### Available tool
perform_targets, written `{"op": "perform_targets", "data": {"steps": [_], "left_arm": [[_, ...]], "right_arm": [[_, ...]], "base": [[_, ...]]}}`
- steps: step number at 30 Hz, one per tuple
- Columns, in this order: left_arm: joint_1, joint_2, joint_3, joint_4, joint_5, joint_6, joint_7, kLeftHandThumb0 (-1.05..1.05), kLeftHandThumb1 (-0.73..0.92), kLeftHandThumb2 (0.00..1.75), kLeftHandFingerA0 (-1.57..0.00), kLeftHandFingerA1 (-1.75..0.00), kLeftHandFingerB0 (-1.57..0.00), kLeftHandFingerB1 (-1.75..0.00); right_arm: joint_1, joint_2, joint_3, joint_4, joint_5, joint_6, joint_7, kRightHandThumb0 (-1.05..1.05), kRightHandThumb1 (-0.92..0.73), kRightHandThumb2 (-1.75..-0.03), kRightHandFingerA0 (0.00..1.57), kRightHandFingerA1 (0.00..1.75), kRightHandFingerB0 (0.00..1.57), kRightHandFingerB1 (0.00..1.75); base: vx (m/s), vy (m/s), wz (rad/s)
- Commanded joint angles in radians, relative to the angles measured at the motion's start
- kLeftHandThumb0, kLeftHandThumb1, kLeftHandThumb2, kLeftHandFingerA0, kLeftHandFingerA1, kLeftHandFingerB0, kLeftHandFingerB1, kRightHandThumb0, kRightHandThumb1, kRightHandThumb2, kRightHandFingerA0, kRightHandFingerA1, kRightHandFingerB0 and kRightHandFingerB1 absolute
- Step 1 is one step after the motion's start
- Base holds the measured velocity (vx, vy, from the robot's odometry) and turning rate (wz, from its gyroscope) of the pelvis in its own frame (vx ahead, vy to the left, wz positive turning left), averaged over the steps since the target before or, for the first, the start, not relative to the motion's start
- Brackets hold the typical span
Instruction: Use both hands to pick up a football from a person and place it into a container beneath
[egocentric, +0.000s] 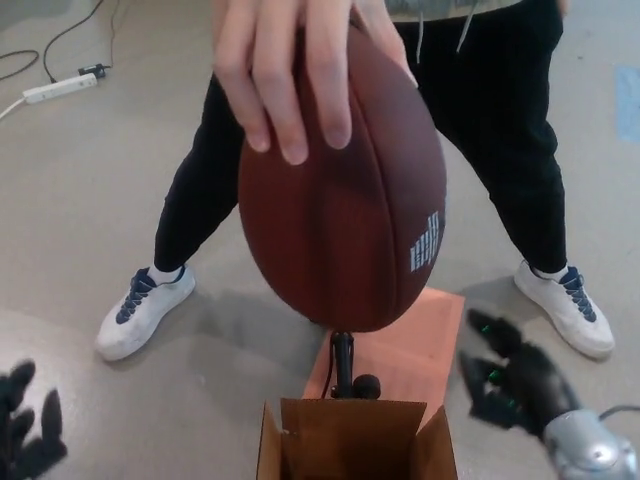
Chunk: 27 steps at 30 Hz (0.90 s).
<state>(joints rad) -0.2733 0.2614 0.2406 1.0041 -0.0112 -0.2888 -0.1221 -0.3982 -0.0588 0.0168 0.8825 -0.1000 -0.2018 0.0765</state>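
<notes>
Person (500, 110): stands astride, one hand (285, 70) gripping the ball's top from above.
Football (345, 190): brown, held nose-down, directly over the box; I judge it not yet mine.
Cardboard box (350, 440): flaps open, beneath the ball.
Right hand (515, 375): low, fingers spread, holding nothing.
Left hand (25, 425): at the bottom corner, fingers apart, empty.
I need both hands raised evenly, palms pressing opposite flanks below the person's fingers, before any release.
</notes>
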Motion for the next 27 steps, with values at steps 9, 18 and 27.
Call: {"op": "perform_targets", "data": {"steps": [9, 18, 27], "left_arm": [[0.143, -0.064, -0.064, -0.560, -0.133, -0.115, -0.190, -0.91, 0.74, 1.08, -0.08, -0.21, -0.07, -0.16], [0.225, -0.083, -0.184, -0.998, -0.133, 0.027, -0.192, -0.92, 0.75, 1.09, -0.08, -0.24, -0.07, -0.18], [0.203, -0.091, -0.267, -1.223, -0.118, 0.096, -0.179, -0.89, 0.74, 1.08, -0.08, -0.28, -0.07, -0.15]], "right_arm": [[0.092, -0.059, -0.152, -0.312, 0.156, -0.218, 0.074, -0.81, -0.76, -1.11, 0.09, 0.33, 0.00, 0.18], [0.215, 0.012, -0.086, -0.775, 0.184, -0.114, 0.061, -0.88, -0.75, -1.11, 0.12, 0.38, 0.01, 0.23], [0.278, 0.046, 0.025, -1.114, 0.170, 0.007, 0.071, -0.89, -0.76, -1.10, 0.13, 0.34, 0.00, 0.17]], "base": [[0.00, 0.000, 0.00], [0.00, 0.000, 0.00], [0.00, 0.000, 0.00]]}}
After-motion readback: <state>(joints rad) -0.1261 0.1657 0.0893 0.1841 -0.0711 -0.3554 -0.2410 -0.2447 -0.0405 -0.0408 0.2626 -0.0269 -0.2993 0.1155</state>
